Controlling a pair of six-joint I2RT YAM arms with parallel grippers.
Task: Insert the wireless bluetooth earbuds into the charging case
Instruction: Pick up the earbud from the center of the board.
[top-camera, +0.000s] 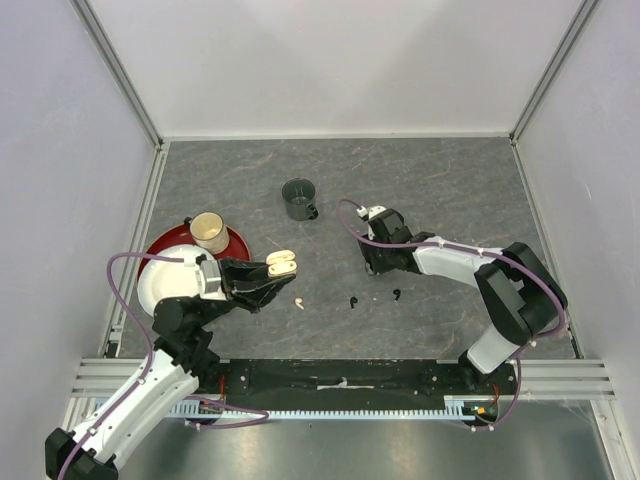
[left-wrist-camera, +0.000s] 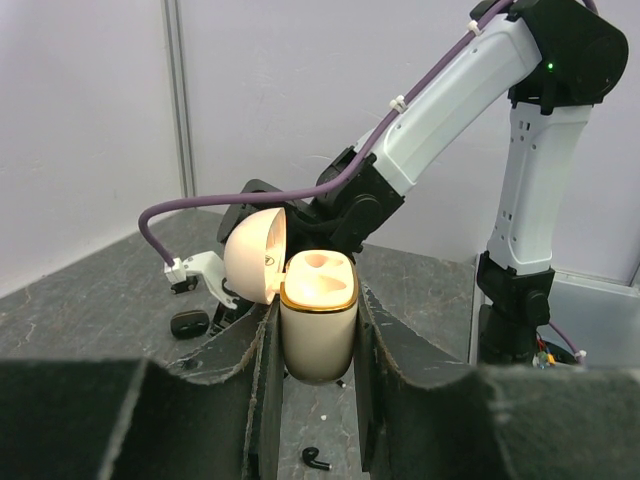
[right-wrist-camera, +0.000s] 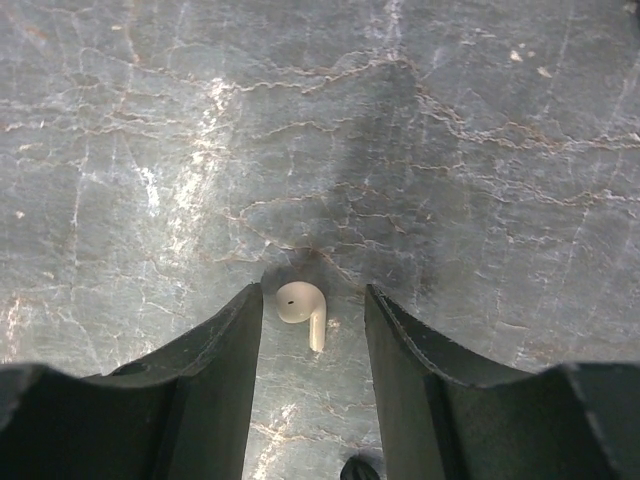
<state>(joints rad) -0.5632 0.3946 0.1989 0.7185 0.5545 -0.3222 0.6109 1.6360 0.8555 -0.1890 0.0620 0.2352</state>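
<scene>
One charging case (left-wrist-camera: 318, 320), lid swung open, pinched upright in the left claw (left-wrist-camera: 315, 300), lower half hidden in the grip. Four earbuds (top-camera: 353, 302), all right of the case on the worktop (top-camera: 450, 190): one cream-white earbud (top-camera: 298, 301) near it, first black earbud (top-camera: 353, 302) and second black earbud (top-camera: 397, 294) farther off, second cream-white earbud (right-wrist-camera: 302, 308) lying between the fingers (right-wrist-camera: 215, 380) of the spread right claw (right-wrist-camera: 313, 292), hidden beneath that claw from above. Touching either finger: cannot tell.

Cream-white earbud (right-wrist-camera: 300, 308) on grey marbled tabletop (right-wrist-camera: 450, 150), between the right arm's parted fingers (right-wrist-camera: 205, 385)
</scene>
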